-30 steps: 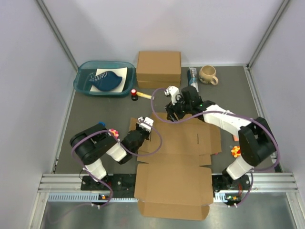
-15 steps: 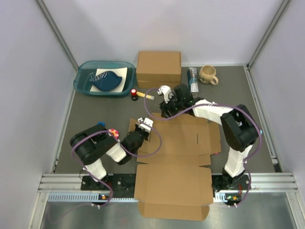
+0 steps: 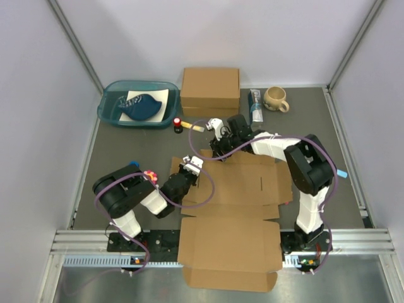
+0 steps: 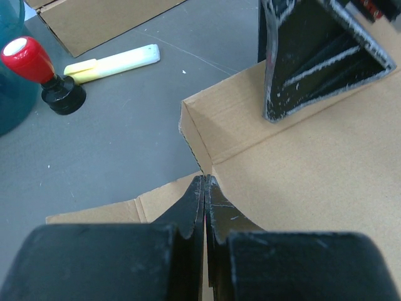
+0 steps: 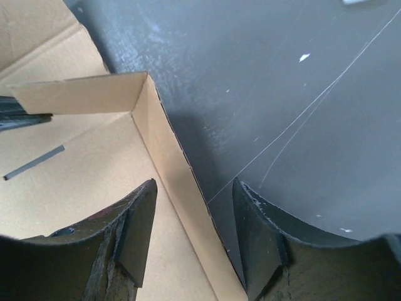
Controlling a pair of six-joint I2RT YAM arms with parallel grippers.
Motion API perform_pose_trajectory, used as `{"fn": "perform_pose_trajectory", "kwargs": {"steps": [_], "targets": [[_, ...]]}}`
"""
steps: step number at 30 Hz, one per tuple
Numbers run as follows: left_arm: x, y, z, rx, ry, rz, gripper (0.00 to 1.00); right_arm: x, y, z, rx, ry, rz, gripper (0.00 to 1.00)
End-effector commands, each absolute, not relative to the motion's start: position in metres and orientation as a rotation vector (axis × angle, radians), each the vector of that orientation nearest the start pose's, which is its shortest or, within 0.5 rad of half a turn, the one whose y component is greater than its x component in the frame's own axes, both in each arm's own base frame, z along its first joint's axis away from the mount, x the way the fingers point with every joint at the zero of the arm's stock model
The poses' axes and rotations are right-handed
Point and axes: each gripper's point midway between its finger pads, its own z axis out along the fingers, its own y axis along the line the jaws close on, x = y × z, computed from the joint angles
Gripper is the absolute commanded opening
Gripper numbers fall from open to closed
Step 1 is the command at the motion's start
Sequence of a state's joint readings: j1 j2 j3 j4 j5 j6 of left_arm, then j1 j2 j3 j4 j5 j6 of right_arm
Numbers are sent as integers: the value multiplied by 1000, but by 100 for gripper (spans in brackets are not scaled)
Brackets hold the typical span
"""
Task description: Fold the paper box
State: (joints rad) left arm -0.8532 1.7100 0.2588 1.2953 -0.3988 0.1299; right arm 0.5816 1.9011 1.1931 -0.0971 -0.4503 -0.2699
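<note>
From my feed, the paper box [image 3: 233, 214] lies opened flat at the near side of the counter [image 3: 126, 145], its nearest flap hanging out past the front rail. On its left edge, the left fingers [image 4: 205, 188] are pressed together, pinching the raised side wall. At the far-left corner, the right fingers [image 3: 218, 150] are spread and straddle the upright far wall, one inside the box, one over bare counter. Beyond sit a yellow marker [image 4: 113, 63] and a red-topped stamp [image 4: 31, 69]. Farthest back are a teal tub [image 3: 107, 107], a thicker cardboard box [image 3: 210, 90] and a mug [image 3: 276, 98].
</note>
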Motion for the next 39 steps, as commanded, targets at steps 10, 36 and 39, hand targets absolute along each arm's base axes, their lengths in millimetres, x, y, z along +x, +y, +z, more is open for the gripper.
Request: {"fn": "perform_pose_trajectory", "kwargs": {"steps": [10, 36, 39], "targets": [[308, -237, 163, 310, 1306, -316, 0, 355, 323, 51, -1188, 2047, 678, 17], [299, -191, 198, 9, 1651, -238, 46, 325, 238, 112, -946, 1879, 34, 0], [290, -191, 176, -8, 1748, -261, 46, 317, 238, 101, -940, 1885, -10, 0]]}}
